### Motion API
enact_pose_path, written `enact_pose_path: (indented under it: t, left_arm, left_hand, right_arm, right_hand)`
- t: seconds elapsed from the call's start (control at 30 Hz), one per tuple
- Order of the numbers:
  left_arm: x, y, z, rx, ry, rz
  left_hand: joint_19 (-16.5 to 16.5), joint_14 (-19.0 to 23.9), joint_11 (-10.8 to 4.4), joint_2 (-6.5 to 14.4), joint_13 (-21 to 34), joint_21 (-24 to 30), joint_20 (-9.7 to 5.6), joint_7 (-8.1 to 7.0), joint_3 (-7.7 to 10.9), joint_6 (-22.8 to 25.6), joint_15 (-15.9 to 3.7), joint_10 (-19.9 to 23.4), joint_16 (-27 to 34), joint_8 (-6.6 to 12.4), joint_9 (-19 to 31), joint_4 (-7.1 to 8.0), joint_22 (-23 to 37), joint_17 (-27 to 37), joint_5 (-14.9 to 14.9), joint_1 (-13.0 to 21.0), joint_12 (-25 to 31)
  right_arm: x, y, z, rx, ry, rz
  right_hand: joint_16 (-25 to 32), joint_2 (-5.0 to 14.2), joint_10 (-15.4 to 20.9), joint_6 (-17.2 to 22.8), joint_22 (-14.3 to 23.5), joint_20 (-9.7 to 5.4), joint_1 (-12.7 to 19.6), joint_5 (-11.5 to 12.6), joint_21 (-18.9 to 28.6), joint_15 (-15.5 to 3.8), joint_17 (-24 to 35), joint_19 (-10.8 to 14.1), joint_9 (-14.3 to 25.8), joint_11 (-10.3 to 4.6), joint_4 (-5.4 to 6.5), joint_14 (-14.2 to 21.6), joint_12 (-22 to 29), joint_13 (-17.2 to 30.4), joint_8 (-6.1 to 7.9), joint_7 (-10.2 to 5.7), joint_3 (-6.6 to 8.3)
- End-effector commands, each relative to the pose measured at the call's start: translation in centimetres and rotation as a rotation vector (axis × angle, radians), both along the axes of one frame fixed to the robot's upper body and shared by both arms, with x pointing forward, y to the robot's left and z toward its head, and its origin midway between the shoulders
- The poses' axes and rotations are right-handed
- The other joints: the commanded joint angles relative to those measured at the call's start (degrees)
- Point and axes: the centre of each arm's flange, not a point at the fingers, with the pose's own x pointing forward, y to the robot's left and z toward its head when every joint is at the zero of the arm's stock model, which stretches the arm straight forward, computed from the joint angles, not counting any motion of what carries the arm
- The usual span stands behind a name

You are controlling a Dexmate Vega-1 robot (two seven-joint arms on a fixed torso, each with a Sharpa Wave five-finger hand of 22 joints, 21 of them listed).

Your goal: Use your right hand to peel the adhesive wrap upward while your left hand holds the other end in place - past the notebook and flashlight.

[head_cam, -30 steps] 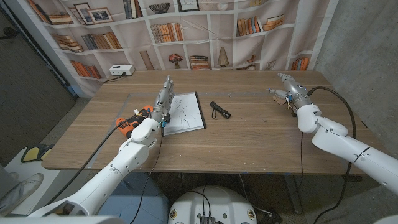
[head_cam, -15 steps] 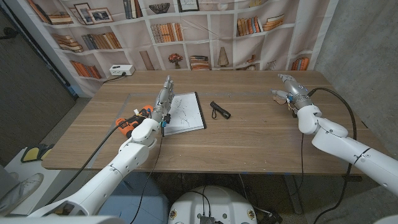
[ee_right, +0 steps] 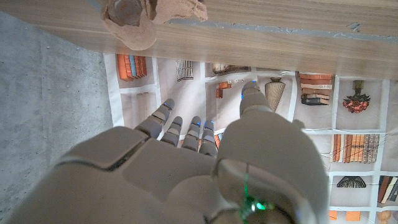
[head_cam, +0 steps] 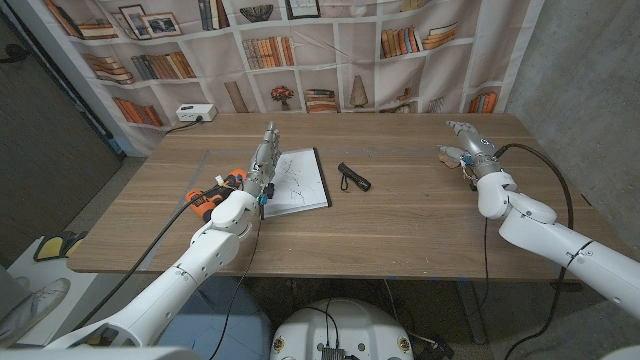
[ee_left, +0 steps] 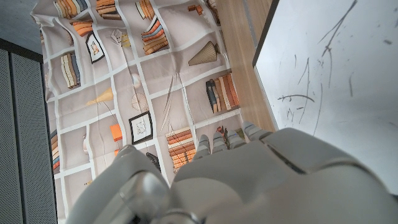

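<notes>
arms: glossy white shells | robot hand (head_cam: 262, 160): grey-silver fingers | black cables along forearms

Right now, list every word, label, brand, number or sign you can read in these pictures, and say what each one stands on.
No text can be read.
Notebook: open page shows thin pen strokes, scribbles rather than letters, also in the left wrist view.
Book spines on the printed bookshelf backdrop: too small and blurred.
White box at the table's far edge: no legible label.
Flashlight: no marking discernible.
</notes>
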Motion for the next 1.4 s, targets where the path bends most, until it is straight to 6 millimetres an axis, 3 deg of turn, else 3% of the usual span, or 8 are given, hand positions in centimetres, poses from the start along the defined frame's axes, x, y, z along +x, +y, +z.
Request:
enact_pose_path:
  t: [0.03,0.23,0.5,1.17,1.4]
  left_arm:
    - [0.0,-0.1,0.2,0.002,-0.001,-0.003]
    - [0.1,-0.1,0.2,0.003,0.001,-0.005]
    - [0.1,-0.1,0.2,0.004,0.001,-0.005]
    - [0.1,0.2,0.0,0.000,0.006,-0.002]
    - [-0.1,0.5,0.0,-0.004,0.005,0.005]
  left_hand:
    - [0.2,0.1,0.22,0.1,0.2,0.3,-0.07,-0.04,0.42,0.4,-0.11,0.2,0.0,-0.13,0.2,0.03,0.1,0.1,-0.1,0.3,-0.2]
    - [0.2,0.1,0.18,0.1,0.2,0.3,-0.11,-0.04,0.44,0.4,-0.12,0.2,0.0,-0.13,0.2,0.03,0.1,0.1,-0.1,0.3,-0.2]
    - [0.2,0.1,0.27,0.1,0.2,0.3,-0.09,-0.04,0.48,0.4,-0.09,0.2,0.0,-0.15,0.2,0.02,0.1,0.1,-0.1,0.3,-0.2]
    - [0.2,0.0,0.22,0.1,0.2,0.2,-0.09,0.00,0.61,0.4,0.00,0.2,0.0,-0.15,0.2,-0.01,0.1,0.1,-0.1,0.2,-0.2]
    - [0.2,0.0,0.23,0.1,0.2,0.2,-0.09,0.03,0.65,0.4,-0.04,0.2,0.0,-0.16,0.2,-0.02,0.1,0.1,-0.1,0.2,-0.2]
  right_arm:
    - [0.1,-0.2,-1.0,0.000,-0.045,-0.048]
    - [0.4,-0.3,-1.4,0.004,-0.035,-0.057]
    - [0.6,-0.5,-1.7,0.015,-0.025,-0.066]
    - [1.4,-0.9,-2.3,0.045,-0.003,-0.076]
    - [1.7,-1.1,-2.6,0.048,0.001,-0.086]
  right_hand:
    - [0.6,-0.24,0.8,0.5,0.1,-2.70,0.2,-0.1,0.2,-5.49,0.3,1.3,0.3,-0.45,0.51,0.9,0.3,0.1,0.31,-0.28,0.11]
    - [0.6,-0.59,1.3,0.8,0.1,-2.20,1.4,-0.1,0.4,-5.15,0.1,2.3,0.3,-0.14,-0.09,1.5,0.2,0.1,0.22,0.09,0.64]
    - [0.4,-0.42,1.4,0.9,0.1,-3.09,3.2,-0.2,0.1,-5.85,0.1,2.4,0.3,-0.81,-0.66,1.5,0.0,0.1,0.02,-0.69,1.65]
    - [0.6,0.03,2.0,1.6,0.1,-3.57,3.0,-0.5,0.0,-6.59,0.4,2.5,0.4,-1.48,0.64,1.8,-0.2,0.1,-0.05,-1.44,2.09]
    - [0.6,0.18,2.3,2.1,0.1,-3.29,4.2,-0.4,0.1,-6.64,0.4,3.1,0.4,-1.40,0.24,2.2,-0.2,0.1,-0.05,-1.49,2.90]
